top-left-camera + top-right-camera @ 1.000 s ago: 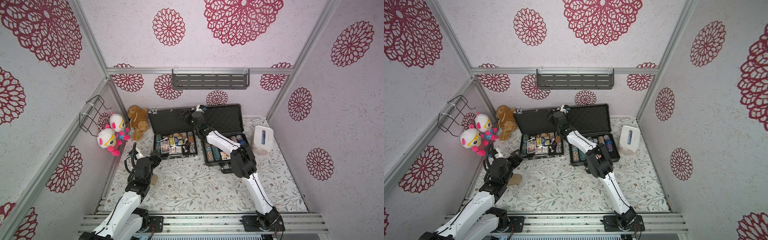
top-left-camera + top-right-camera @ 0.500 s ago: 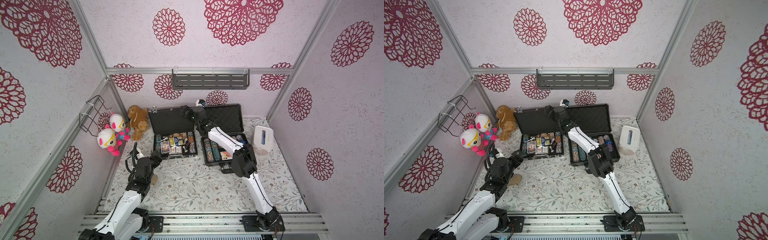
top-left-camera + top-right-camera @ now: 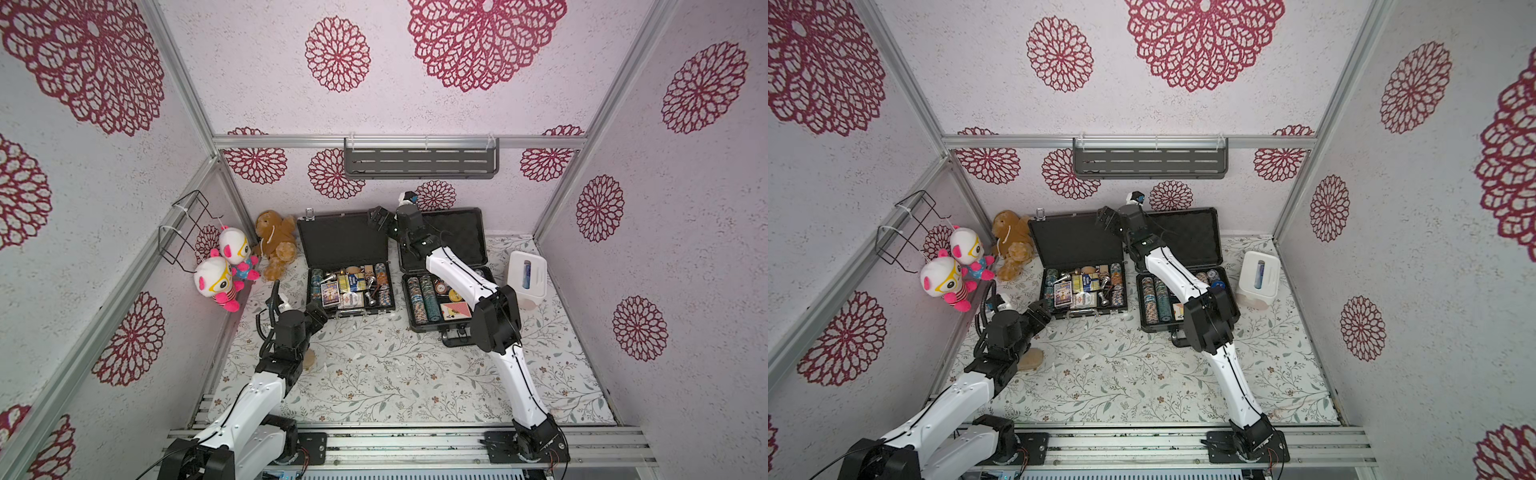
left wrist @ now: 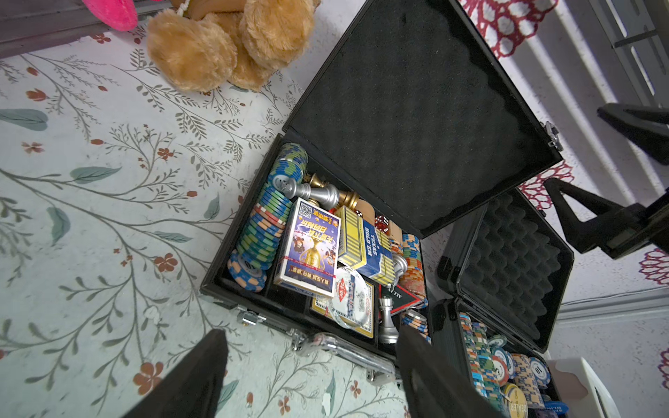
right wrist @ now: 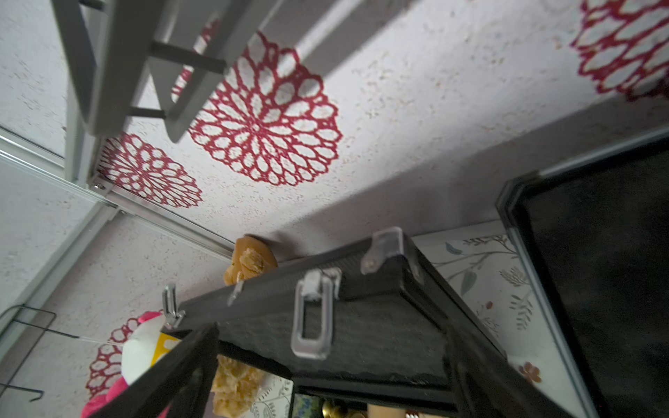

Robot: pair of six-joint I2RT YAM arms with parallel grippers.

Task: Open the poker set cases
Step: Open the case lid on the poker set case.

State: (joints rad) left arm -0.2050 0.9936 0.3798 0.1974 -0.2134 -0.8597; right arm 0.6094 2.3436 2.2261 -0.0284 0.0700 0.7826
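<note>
Both poker set cases stand open near the back wall, lids upright. The slim black case (image 3: 343,241) (image 3: 1075,245) holds chips, card decks and chess pieces. The thicker case (image 3: 461,232) (image 3: 1196,237) holds rows of chips. My right gripper (image 3: 376,218) (image 3: 1105,217) is open at the upper right corner of the slim case's lid. In the right wrist view the lid's latch edge (image 5: 362,325) lies between its spread fingers (image 5: 188,365). My left gripper (image 3: 319,312) (image 4: 311,362) is open, low at the slim case's front left corner, by its silver handle (image 4: 347,351).
A white tissue box (image 3: 527,276) stands right of the thicker case. A brown plush bear (image 3: 276,241) and two white-and-pink plush dolls (image 3: 220,274) sit at the back left by a wire basket (image 3: 187,224). A grey shelf (image 3: 419,160) hangs on the back wall.
My right gripper has moved up a little, by the top corner of the slim case's lid. The left arm has hardly moved.
</note>
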